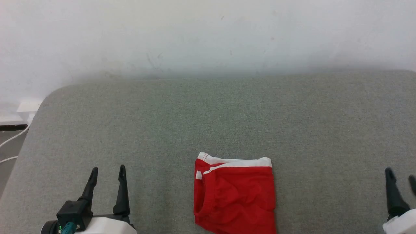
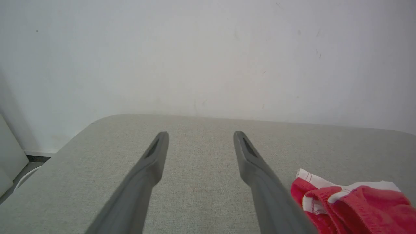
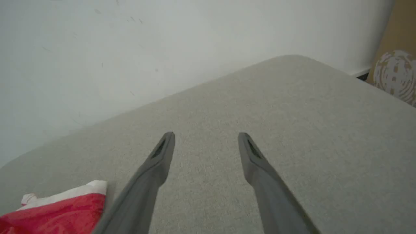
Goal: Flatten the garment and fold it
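The red shorts [image 1: 234, 195] lie folded into a small rectangle near the front middle of the grey padded table [image 1: 208, 123], a white hem band along their far edge. My left gripper [image 1: 108, 172] stands open at the lower left, well apart from the garment and holding nothing. At the lower right edge my right gripper [image 1: 400, 177] is open and empty too. The left wrist view catches the shorts [image 2: 351, 204] beside the right finger of the left gripper [image 2: 201, 135]. In the right wrist view the garment [image 3: 61, 208] lies left of the right gripper [image 3: 206, 135].
A white wall [image 1: 208, 35] rises behind the table. White cables and a socket box [image 1: 27, 107] sit off the table's left corner. A brown cardboard panel with a white round pattern [image 3: 395, 74] stands beyond the table's right edge.
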Robot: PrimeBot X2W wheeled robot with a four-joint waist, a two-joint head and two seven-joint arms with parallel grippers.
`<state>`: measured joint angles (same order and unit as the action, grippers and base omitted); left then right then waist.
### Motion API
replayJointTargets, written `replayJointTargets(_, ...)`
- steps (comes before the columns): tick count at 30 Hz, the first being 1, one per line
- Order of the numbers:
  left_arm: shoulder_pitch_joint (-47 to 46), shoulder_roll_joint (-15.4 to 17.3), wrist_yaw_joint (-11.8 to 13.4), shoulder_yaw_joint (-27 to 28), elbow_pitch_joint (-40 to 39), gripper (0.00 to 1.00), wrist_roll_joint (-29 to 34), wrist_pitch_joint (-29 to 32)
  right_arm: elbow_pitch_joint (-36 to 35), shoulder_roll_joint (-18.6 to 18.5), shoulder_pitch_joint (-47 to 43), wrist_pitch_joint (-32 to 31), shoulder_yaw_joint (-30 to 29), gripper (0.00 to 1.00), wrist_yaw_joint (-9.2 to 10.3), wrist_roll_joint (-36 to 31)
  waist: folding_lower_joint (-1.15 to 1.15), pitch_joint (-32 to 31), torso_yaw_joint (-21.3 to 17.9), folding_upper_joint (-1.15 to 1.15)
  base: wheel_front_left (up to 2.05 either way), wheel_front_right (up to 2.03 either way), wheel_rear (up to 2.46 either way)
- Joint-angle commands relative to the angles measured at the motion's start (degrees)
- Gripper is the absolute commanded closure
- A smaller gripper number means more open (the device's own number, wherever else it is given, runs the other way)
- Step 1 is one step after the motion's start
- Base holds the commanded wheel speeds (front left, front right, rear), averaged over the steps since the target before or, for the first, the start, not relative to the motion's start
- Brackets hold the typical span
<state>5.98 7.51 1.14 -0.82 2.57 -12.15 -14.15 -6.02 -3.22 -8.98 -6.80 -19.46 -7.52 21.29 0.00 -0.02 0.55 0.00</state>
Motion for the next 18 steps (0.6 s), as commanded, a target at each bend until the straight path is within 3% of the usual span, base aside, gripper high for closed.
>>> replayJointTargets(1, 0.6, 0.4, 0.3, 0.0, 0.4, 0.00, -0.4, -0.2, 3.0, 0.3, 1.2, -4.3, -1.3, 0.00, 0.03, 3.0, 0.00, -0.3, 0.1, 0.00, 0.00, 0.00, 0.00)
replayJointTargets(6, 0.1, -0.2, 0.6, -0.3, 1.9, 0.00, -1.0, -0.1, 12.6, 0.3, 2.1, -19.4, -2.4, 0.00, 0.03, 6.0, 0.00, -0.7, 2.1, 0.00, 0.00, 0.00, 0.00)
replayJointTargets(8, 0.0, -0.3, 0.6, -0.3, 2.2, 0.00, -1.1, -0.1, 14.0, 0.3, 2.2, -21.8, -1.0, 0.00, 0.03, 7.7, 0.00, -0.8, 2.5, 0.00, 0.00, 0.00, 0.00)
replayJointTargets(9, -0.2, -0.5, 0.7, -0.5, 2.6, 0.00, -1.2, -0.2, 17.9, 0.3, 3.0, -25.7, 1.0, 0.00, 0.03, 14.8, 0.00, -0.8, 3.3, 0.00, 0.00, 0.00, 0.00)
replayJointTargets(10, -0.2, -0.5, 0.7, -0.5, 2.6, 0.00, -1.2, -0.2, 17.9, 0.3, 3.0, -25.7, 1.0, 0.00, 0.03, 14.8, 0.00, -0.8, 3.3, 0.00, 0.00, 0.00, 0.00)
replayJointTargets(14, -0.6, -0.8, 0.5, -1.1, 3.2, 0.00, -1.3, -0.4, 27.2, 0.3, 6.4, -31.5, 6.1, 0.00, 0.03, 33.0, 0.00, -0.7, 4.5, 0.00, 0.00, 0.00, 0.00)
replayJointTargets(18, -1.3, -0.8, 0.3, -1.4, 3.8, 0.00, -1.3, -0.5, 33.7, 0.3, 10.9, -32.3, 12.0, 0.00, 0.03, 46.3, 0.00, -0.2, 5.7, 0.00, 0.00, 0.00, 0.00)
